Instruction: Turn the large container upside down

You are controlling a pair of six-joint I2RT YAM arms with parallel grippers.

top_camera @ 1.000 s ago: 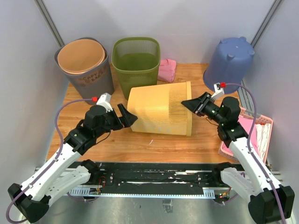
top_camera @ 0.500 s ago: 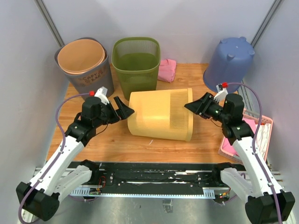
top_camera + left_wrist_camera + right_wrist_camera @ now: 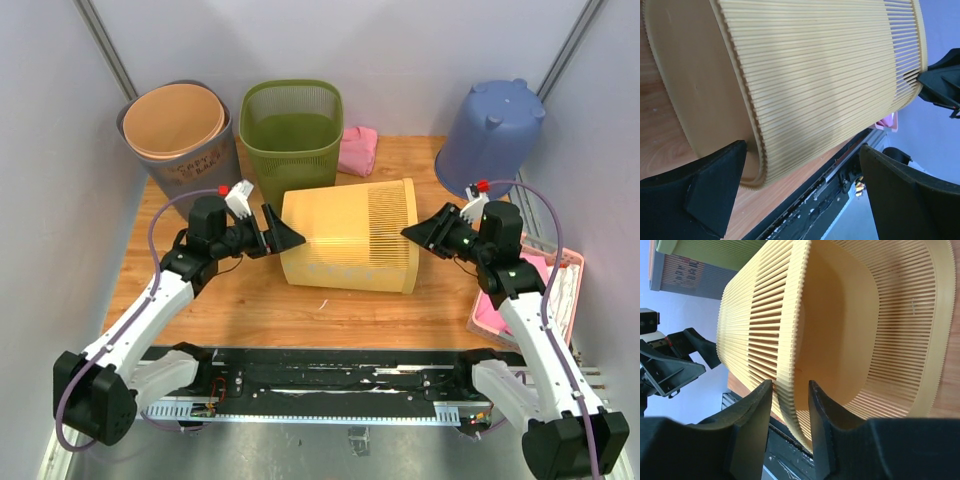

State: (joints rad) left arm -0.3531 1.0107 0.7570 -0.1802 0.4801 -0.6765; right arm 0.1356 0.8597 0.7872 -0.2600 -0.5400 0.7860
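The bare worktop [image 3: 230, 300] lies nearest, in front of the arms. Beyond it, mid-worktop, the bin [image 3: 350, 235] rests on its side with its base to the left, its mouth to the right and its lower wall on the wood. The right claw [image 3: 790, 385] is clenched on the mouth rim, one finger inside the slatted wall and one outside. The left claw [image 3: 283, 230] is spread wide at the base end and grasps nothing. One of its fingers sits by the base corner, but whether it touches is unclear.

As I judge it, the whole turn hangs on a pinch at one spot of a thin, ribbed rim. If the right arm lifts before the left braces the base, the bin may pivot in the fingers, slip out and roll. The slats may also flex and loosen the hold. A push from the left claw with no counter-hold would likely slide the bin right, toward the pink tray [image 3: 560, 270].

Farther back, the green basket [image 3: 290, 130] stands just behind the bin, and the blue tub [image 3: 490, 125] is near the right arm. A wide swing could knock either one.
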